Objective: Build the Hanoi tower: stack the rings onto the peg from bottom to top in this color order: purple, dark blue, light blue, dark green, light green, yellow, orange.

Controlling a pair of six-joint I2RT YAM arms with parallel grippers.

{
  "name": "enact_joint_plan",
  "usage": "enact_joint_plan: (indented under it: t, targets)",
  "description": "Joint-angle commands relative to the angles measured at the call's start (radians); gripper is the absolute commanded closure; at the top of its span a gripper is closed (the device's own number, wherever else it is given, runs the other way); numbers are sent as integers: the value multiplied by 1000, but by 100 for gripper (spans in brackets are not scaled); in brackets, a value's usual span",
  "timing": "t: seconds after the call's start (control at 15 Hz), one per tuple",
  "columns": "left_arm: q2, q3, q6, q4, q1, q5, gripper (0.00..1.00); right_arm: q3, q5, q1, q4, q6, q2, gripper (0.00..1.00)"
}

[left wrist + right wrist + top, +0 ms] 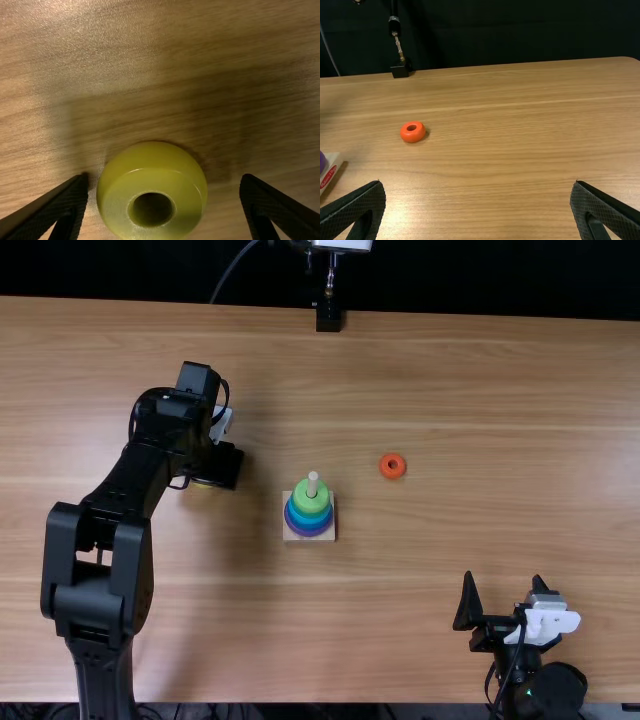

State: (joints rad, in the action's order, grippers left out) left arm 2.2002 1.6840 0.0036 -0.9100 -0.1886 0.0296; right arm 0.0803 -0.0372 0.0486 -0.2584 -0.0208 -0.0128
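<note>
Standing open, your left gripper straddles the yellow ring, a gap showing each side.
To its right, your peg bears the ring stack, purple lowest, light green uppermost; past that lies the orange ring, and your open right gripper sits by the table's near edge.

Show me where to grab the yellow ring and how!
The yellow ring is probably best pinched by its round outer wall, coming from above: it lies flat, hole up, and the left tool looks open wide enough to straddle it.
</note>
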Motion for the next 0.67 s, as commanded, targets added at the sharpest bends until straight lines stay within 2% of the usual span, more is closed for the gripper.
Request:
enact_joint_plan:
  t: [0.0,0.07,0.13,0.2,0.4,0.6]
  targets:
    - [24,2,13,1,6,0,38,-62,-5,8,-74,4,13,0]
    - [23,0,13,1,8,-2,60,-62,-5,8,-74,4,13,0]
    - [23,-1,13,3,8,-2,93,-62,-5,8,-74,2,13,0]
    - [21,-7,13,4,9,-4,100,-62,-5,8,-74,4,13,0]
    - [15,-3,11,1,11,-28,100,-62,-5,8,-74,2,13,0]
    - [-13,45,13,-27,11,-30,100,-62,-5,8,-74,4,13,0]
